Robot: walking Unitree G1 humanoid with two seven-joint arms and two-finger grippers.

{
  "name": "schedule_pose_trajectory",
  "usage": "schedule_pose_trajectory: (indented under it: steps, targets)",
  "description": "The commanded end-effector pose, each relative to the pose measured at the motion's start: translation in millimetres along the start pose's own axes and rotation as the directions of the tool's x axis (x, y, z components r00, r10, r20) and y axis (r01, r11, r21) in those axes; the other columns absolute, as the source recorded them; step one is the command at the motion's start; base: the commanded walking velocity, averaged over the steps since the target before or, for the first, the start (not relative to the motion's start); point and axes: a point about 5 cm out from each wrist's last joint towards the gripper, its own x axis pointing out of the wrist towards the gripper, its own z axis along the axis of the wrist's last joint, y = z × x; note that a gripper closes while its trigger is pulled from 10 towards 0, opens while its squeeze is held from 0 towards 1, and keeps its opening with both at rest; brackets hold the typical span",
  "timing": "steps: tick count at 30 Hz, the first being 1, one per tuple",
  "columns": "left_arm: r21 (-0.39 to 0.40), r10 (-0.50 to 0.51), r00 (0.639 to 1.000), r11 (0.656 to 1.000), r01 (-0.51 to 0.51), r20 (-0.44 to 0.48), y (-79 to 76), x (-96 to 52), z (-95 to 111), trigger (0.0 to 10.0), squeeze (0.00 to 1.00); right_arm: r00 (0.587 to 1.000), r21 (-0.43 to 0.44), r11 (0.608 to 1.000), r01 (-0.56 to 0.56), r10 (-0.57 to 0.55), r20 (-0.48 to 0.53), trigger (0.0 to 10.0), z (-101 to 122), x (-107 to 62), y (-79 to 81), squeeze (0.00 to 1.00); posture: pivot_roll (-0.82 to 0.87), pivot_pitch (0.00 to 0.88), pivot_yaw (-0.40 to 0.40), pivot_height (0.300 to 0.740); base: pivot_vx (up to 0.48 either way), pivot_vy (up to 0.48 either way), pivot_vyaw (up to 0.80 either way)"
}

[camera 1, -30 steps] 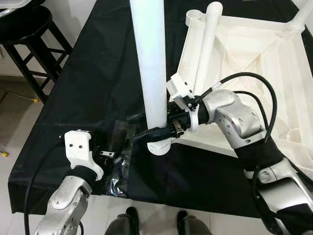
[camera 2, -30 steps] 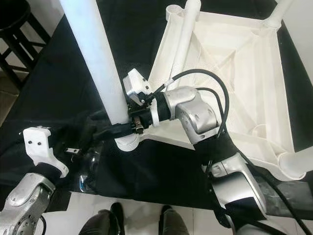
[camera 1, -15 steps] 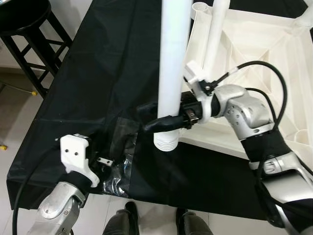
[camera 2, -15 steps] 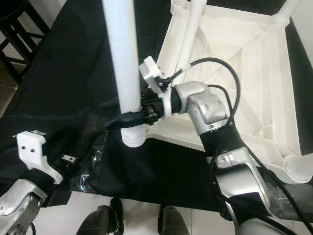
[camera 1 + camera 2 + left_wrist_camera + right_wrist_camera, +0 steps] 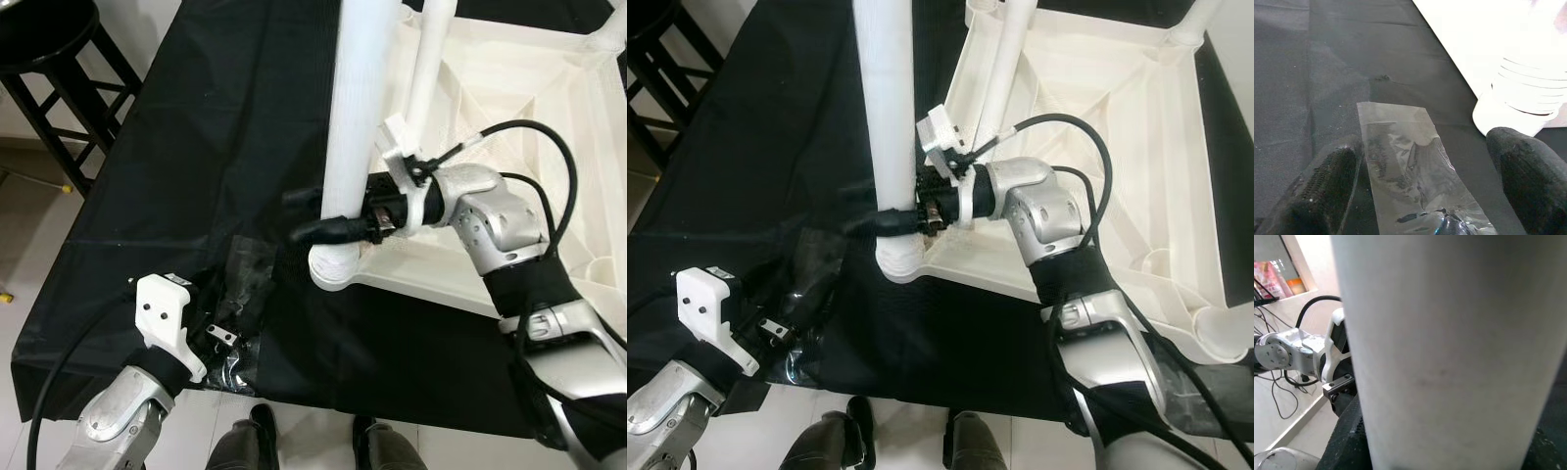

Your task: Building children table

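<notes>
Standing now in the tabletop's (image 5: 509,108) corner socket (image 5: 338,269), white leg (image 5: 361,108) clamped by right gripper (image 5: 328,227), ready for seating; left gripper (image 5: 1420,181) spread, idle.

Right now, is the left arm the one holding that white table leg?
No, the right gripper clamps the upright white table leg; the left gripper hovers over a clear plastic bag.

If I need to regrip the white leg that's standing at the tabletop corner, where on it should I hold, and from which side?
Grip the smooth round shaft of the white leg, just above its ribbed end at the corner socket, about where the right gripper holds it now. Come in level from the tabletop side: the leg stands roughly upright, and a low hold probably steers the end best.
</notes>
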Motion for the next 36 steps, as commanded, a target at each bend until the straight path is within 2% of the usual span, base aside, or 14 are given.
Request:
schedule_pose_trajectory:
  steps: [1,6,9,11,14,28,36]
  targets:
    - [0.005,-0.010,1.000,1.000,0.010,-0.016,-1.4,-4.4,-3.3,10.0,0.00,0.998,0.041,0.999,0.018,-0.015,-0.053,10.0,-17.5,5.0,0.3,0.00,0.02,0.384,0.017,0.740,0.000,0.000,0.00]
    - [0.009,-0.012,1.000,1.000,0.012,-0.013,-1.4,-4.3,-2.6,10.0,0.00,0.999,0.029,1.000,-0.003,0.005,-0.055,10.0,-21.0,11.7,4.3,0.00,0.02,0.389,0.017,0.740,0.000,0.000,0.00]
    - [0.012,-0.014,1.000,1.000,0.014,-0.011,-1.5,-4.8,-2.1,10.0,0.00,0.994,0.019,0.996,-0.086,0.087,-0.062,10.0,-25.8,18.4,17.6,0.00,0.02,0.393,0.016,0.740,0.000,0.000,0.00]
    - [0.012,-0.014,1.000,1.000,0.014,-0.011,-1.5,-4.8,-2.1,10.0,0.00,0.994,0.019,0.996,-0.086,0.087,-0.062,10.0,-25.8,18.4,17.6,0.00,0.02,0.393,0.016,0.740,0.000,0.000,0.00]
    - [0.015,-0.012,1.000,1.000,0.012,-0.009,-1.0,-4.7,-1.3,10.0,0.00,0.978,-0.020,0.985,-0.169,0.165,-0.123,10.0,-35.0,23.6,32.3,0.00,0.02,0.401,0.014,0.740,0.000,0.000,0.00]
    - [0.021,-0.008,1.000,1.000,0.008,-0.005,1.1,-4.1,-0.9,10.0,0.00,0.968,-0.006,0.982,-0.189,0.186,-0.170,10.0,-47.4,18.5,38.4,0.00,0.02,0.408,0.015,0.740,0.000,0.000,0.00]
    - [0.024,-0.009,1.000,1.000,0.009,-0.008,2.0,-4.3,-0.9,10.0,0.00,0.970,0.008,0.987,-0.161,0.160,-0.182,10.0,-49.0,7.7,33.3,0.00,0.03,0.411,0.019,0.740,0.000,0.000,0.00]
